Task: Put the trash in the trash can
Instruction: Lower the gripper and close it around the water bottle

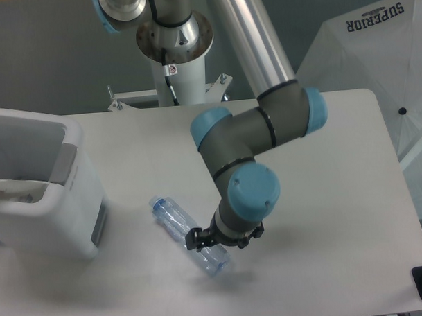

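While lowered toward the table near the bottom centre of the frame, black two-finger gripper sits right over the lower end of the small clear plastic bottle with bluish ends. Fingers above the bottle; still wide apart, below the wrist's blue cap. Bottle lying on its side on the pale grey table, slanted from upper left to lower right, its upper cap end free and pointing toward the bin. Large white boxy plastic trash can with rounded corners at the left edge of the frame, well apart from the bottle, some whitish material dimly visible inside. White umbrella-like fabric with black lettering at the upper right, behind the table's far corner.
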